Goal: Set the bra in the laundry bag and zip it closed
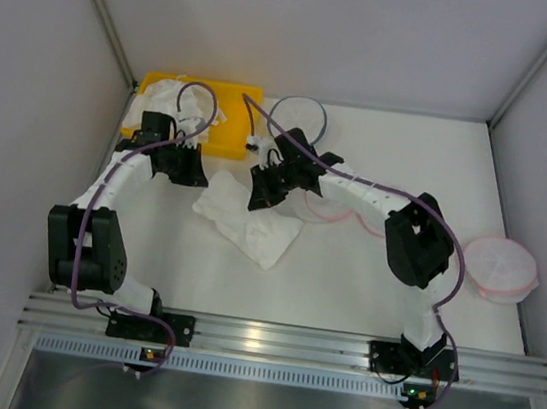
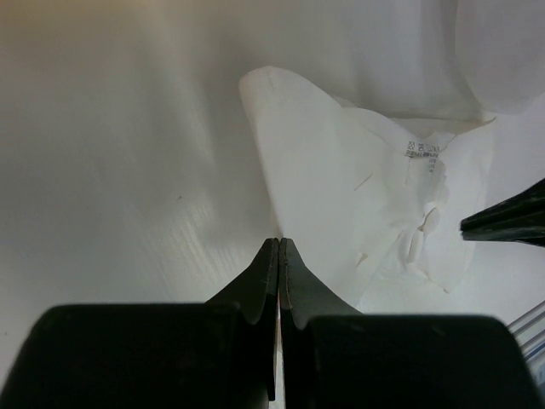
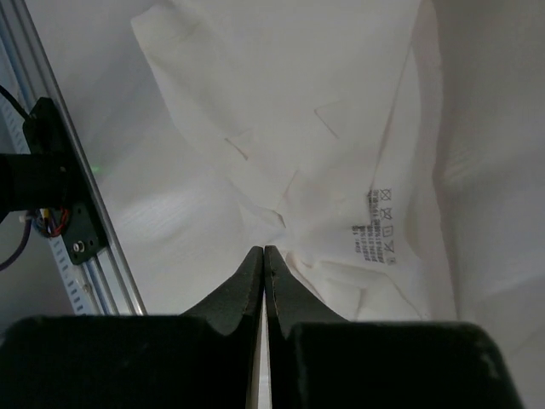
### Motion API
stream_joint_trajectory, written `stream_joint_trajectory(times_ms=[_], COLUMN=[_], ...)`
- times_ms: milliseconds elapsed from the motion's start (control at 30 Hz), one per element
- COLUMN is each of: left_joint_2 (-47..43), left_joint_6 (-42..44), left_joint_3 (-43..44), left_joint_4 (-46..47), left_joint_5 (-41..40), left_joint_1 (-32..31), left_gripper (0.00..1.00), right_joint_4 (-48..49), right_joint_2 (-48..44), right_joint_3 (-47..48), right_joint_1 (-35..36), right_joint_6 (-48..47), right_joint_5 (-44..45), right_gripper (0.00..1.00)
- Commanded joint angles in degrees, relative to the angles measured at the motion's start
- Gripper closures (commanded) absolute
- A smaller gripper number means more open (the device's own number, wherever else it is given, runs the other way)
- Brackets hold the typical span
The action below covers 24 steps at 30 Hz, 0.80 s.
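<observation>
The white bra [image 1: 248,221] lies crumpled and flat on the table, left of centre. It shows in the left wrist view [image 2: 341,179] and in the right wrist view [image 3: 289,119] with its care label up. My left gripper [image 1: 200,171] is shut on the bra's left edge [image 2: 279,240]. My right gripper [image 1: 257,197] is shut, with its tips right over the bra's upper right part [image 3: 263,249]; nothing shows between the jaws. A round white mesh laundry bag with a pink rim [image 1: 502,267] lies at the far right. Another pink rim [image 1: 328,215] shows under my right arm.
A yellow bin [image 1: 232,139] with white fabric stands at the back left. A round white bag with a dark rim [image 1: 298,117] lies behind my right gripper. The metal rail [image 1: 256,338] runs along the near edge. White walls close in both sides.
</observation>
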Motion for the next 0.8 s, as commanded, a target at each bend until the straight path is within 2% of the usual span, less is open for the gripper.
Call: stream_joint_trajectory(times_ms=[0, 233, 400, 633, 767], left_joint_2=[-1.3, -3.2, -5.5, -7.7, -7.2], left_joint_6=[1.8, 3.3, 4.3, 3.9, 3.4], left_joint_3=[0.2, -0.1, -1.1, -1.8, -1.9], left_joint_4=[0.4, 0.3, -1.0, -1.1, -1.1], left_joint_5=[1.0, 2.8, 5.0, 8.3, 9.1], left_joint_1=[1.2, 1.9, 2.2, 2.0, 1.8], left_gripper=[1.00, 1.00, 1.00, 1.00, 1.00], right_joint_4=[3.4, 4.4, 6.2, 5.5, 0.8], right_joint_2=[4.3, 12.8, 14.7, 8.5, 3.5], right_joint_3=[2.4, 7.5, 10.1, 10.5, 10.6], right_joint_1=[1.3, 3.3, 4.6, 4.6, 2.4], right_joint_6=[4.6, 6.5, 8.0, 6.9, 4.2], right_joint_5=[3.9, 6.0, 4.1, 2.0, 2.6], right_gripper=[1.00, 1.00, 1.00, 0.94, 0.87])
